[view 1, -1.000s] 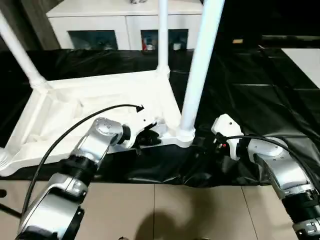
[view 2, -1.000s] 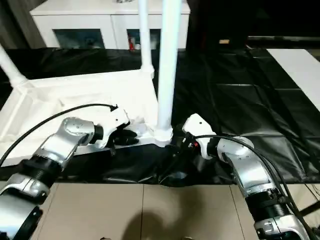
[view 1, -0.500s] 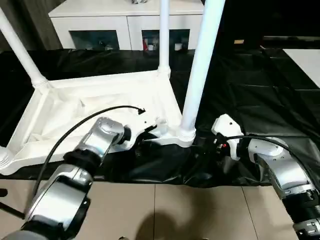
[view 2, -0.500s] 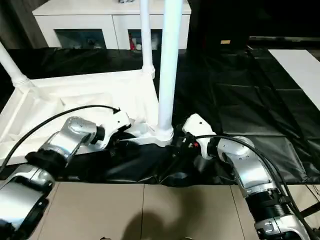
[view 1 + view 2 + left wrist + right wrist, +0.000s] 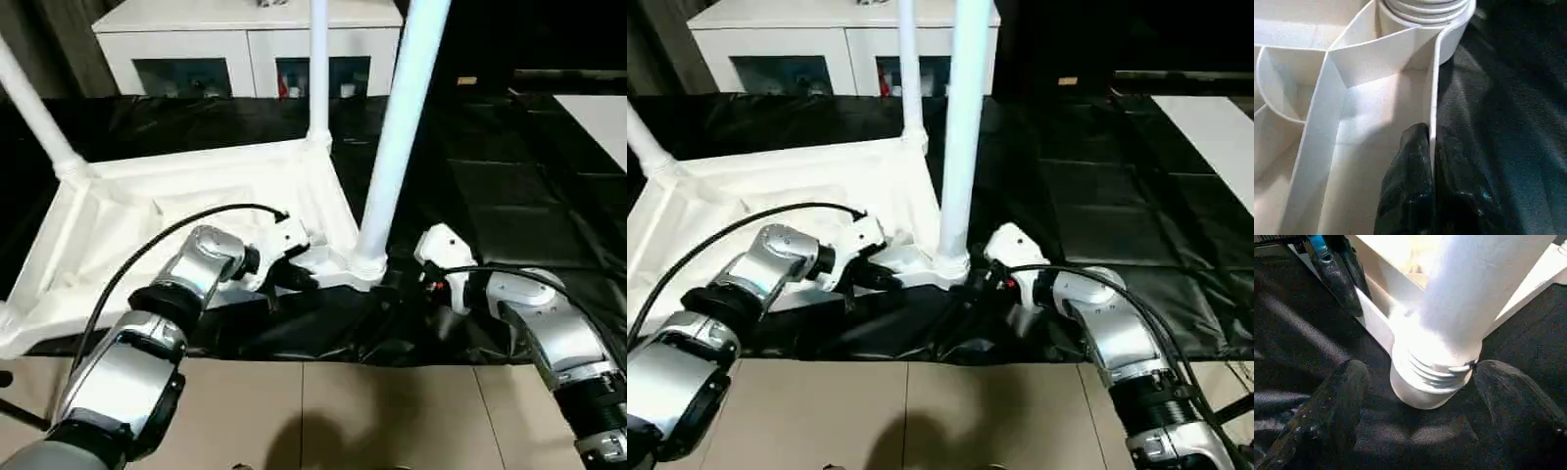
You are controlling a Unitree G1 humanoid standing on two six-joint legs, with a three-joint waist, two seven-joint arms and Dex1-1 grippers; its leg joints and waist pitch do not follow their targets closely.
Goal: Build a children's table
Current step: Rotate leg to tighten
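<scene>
Children's table [image 5: 196, 211] lay upside down on the black-covered work table [image 5: 509, 176], near its front edge, ribbed underside up. Three legs stood up from the corner sockets; the nearest leg [image 5: 397, 147] sat in the front corner socket [image 5: 1430, 382]. The fourth corner ran out of frame at the left, so couldn't tell if its leg was fitted. Left gripper [image 5: 1431, 191] was clenched on the top's thin side wall [image 5: 1432, 98], one finger inside, one outside, just beside that socket. Right gripper [image 5: 1420, 396] was spread wide, fingers either side of the socket base, not touching it. Handling guess: hollow plastic, light, fairly stiff but the thin wall will flex; smooth tube legs probably slippery, and long enough to lever the top over. Best holds look like the rim wall or low on a leg by the threaded collar. Leg tops were cut off; how fully the thread was seated was hard to judge.
</scene>
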